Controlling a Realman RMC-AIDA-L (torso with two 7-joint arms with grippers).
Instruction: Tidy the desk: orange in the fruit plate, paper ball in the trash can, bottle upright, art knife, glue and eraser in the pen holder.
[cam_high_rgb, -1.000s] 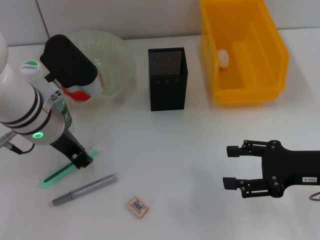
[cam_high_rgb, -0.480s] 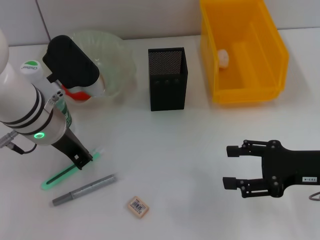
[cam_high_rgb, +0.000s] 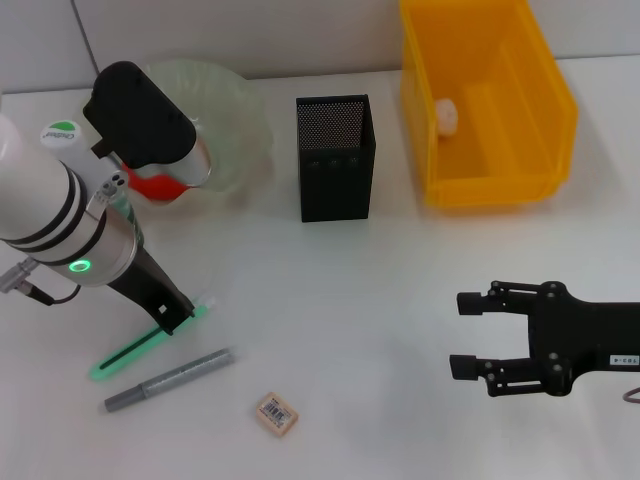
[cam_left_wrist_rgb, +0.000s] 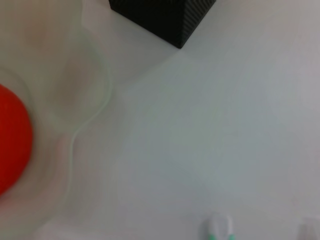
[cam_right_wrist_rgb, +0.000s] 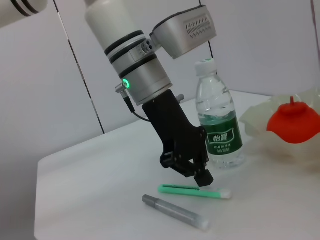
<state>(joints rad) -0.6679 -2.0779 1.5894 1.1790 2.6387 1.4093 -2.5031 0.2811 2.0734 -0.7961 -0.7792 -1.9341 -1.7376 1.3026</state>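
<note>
My left gripper (cam_high_rgb: 170, 320) hangs just over the green art knife (cam_high_rgb: 150, 340) lying on the desk; in the right wrist view the gripper (cam_right_wrist_rgb: 192, 172) is right behind the knife (cam_right_wrist_rgb: 195, 191). A grey pen-shaped glue stick (cam_high_rgb: 170, 379) lies beside it. The tan eraser (cam_high_rgb: 277, 413) lies nearer the front. The orange (cam_high_rgb: 150, 186) sits in the pale-green fruit plate (cam_high_rgb: 235, 120). The bottle (cam_right_wrist_rgb: 217, 125) stands upright behind my left arm. The paper ball (cam_high_rgb: 446, 115) lies in the yellow trash can (cam_high_rgb: 485, 180). The black pen holder (cam_high_rgb: 335, 155) stands mid-desk. My right gripper (cam_high_rgb: 475, 335) is open and empty at the right.
The desk's back edge meets a white wall. The left arm's body covers much of the bottle and part of the plate in the head view. White desk surface lies between the pen holder and the right gripper.
My left gripper has shifted slightly right along the green knife, and the knife has slid a little right with it. The right arm has hardly moved.
</note>
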